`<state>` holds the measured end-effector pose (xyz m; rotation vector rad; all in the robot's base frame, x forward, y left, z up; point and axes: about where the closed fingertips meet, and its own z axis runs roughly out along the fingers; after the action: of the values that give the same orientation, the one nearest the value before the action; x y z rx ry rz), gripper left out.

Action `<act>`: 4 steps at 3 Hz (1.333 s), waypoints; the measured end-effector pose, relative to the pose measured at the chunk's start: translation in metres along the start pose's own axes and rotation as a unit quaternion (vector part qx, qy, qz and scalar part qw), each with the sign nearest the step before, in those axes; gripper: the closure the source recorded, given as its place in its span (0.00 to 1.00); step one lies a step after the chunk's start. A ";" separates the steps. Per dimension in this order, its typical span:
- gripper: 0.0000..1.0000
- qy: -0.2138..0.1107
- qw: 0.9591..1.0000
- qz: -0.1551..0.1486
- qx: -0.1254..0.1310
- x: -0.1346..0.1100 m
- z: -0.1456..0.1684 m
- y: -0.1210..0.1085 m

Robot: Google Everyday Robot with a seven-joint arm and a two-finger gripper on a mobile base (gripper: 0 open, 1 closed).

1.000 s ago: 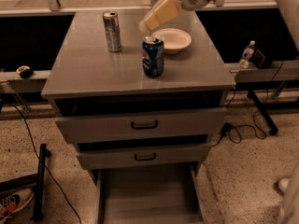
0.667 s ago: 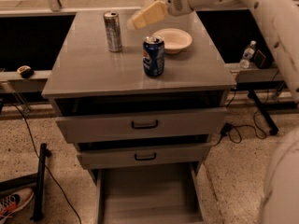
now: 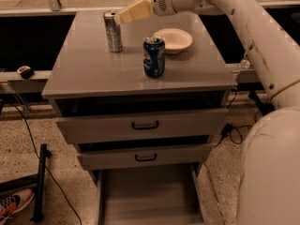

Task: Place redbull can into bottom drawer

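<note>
The redbull can (image 3: 113, 31), a slim silver can, stands upright at the back left of the grey cabinet top (image 3: 93, 74). My gripper (image 3: 123, 16) reaches in from the right at the level of the can's top, its tan fingertips right beside the rim. The bottom drawer (image 3: 147, 193) is pulled out at floor level and shows a flat bare floor. The two upper drawers with black handles stand slightly ajar.
A blue Pepsi can (image 3: 154, 56) stands mid-top, in front of a white bowl (image 3: 173, 40). My white arm (image 3: 253, 36) crosses the right side. A black stand (image 3: 40, 182) and a shoe (image 3: 11, 204) lie on the floor at left.
My gripper has moved left across the cabinet top, from above the bowl to the top of the redbull can. The cans and bowl have not moved.
</note>
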<state>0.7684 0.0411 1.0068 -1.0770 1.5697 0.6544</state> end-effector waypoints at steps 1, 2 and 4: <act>0.00 -0.036 0.999 0.000 -0.007 0.000 0.018 -0.012; 0.00 -0.074 0.997 -0.017 -0.027 0.005 0.038 -0.019; 0.00 -0.082 0.994 -0.033 -0.068 0.022 0.086 -0.014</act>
<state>0.8195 0.1005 0.9636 -1.1415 1.3593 0.7938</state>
